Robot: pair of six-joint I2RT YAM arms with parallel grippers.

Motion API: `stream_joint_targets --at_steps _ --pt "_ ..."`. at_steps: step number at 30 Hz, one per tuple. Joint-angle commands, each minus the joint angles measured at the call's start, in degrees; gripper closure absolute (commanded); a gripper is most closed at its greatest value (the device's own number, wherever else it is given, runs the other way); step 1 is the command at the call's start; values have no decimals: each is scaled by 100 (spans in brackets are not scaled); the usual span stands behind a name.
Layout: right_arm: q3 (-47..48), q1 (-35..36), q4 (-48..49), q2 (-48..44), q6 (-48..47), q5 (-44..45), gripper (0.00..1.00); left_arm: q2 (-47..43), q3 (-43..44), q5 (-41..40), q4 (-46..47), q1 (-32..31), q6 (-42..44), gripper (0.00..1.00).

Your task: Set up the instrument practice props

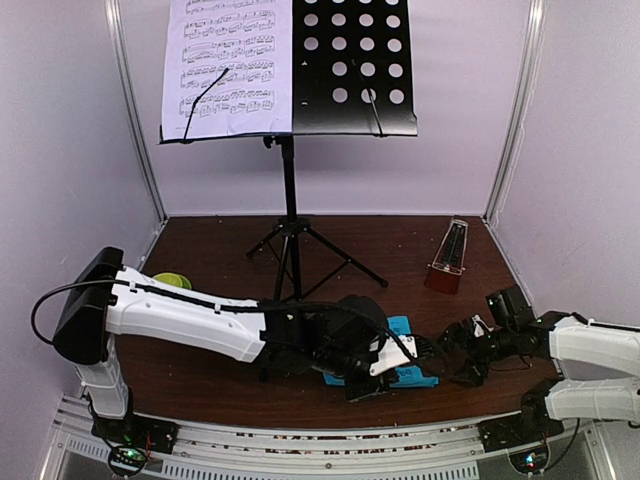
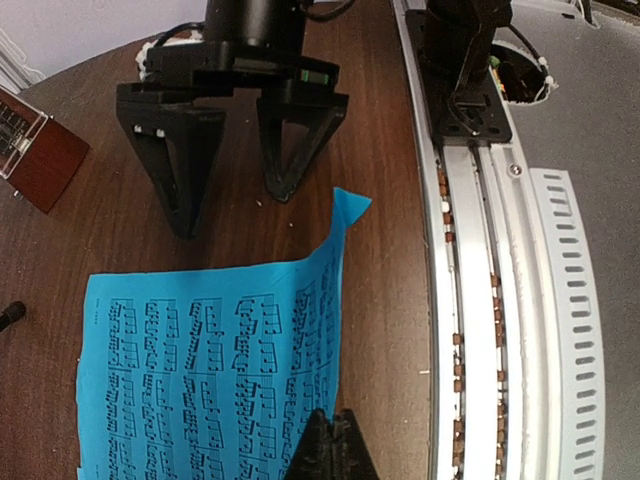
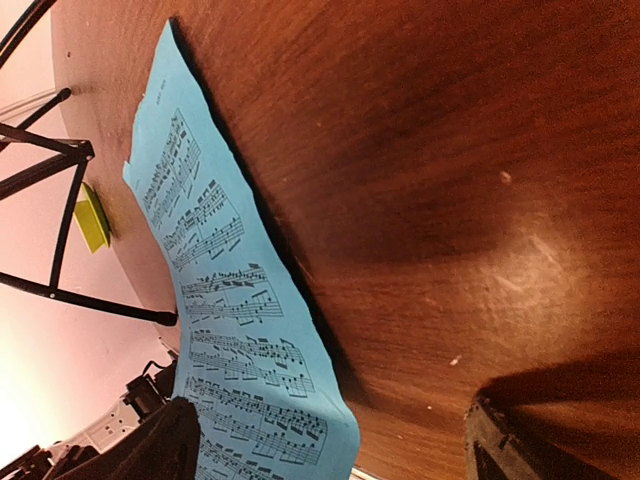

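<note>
Metronome (image 1: 447, 260) right of stand (image 1: 290, 225) — sheet (image 1: 415, 377) nearer

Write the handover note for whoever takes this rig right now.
Left tool: shut, pinching the near edge of the cyan sheet, whose right edge curls up off the table.
Right tool: open and empty, low over the table just beyond that sheet.
Lilac sheet: on the left half of the music stand desk, under a wire holder. The right half is bare.
Metronome: upright on the table, right rear.
Done: lilac sheet placed.
Left: get the cyan sheet onto the stand's free half. The metronome may need positioning.
</note>
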Motion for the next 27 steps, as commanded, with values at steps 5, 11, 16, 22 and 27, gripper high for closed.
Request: stream_joint_targets --at_steps 5,11,16,22,27 --pt "-251 1 1024 526 413 -257 8 -558 -327 211 879 -12 -218 100" --pt "-333 87 1804 1012 765 -407 12 -713 -473 168 1072 -12 -242 100" --pt "-277 179 2351 1084 1155 -366 27 -706 -469 327 1120 -12 -82 100" --pt "145 188 2012 1047 799 -288 83 -664 -413 383 1110 -12 58 100" --pt "441 188 1395 764 163 -326 100 -743 -355 190 779 -12 138 92"
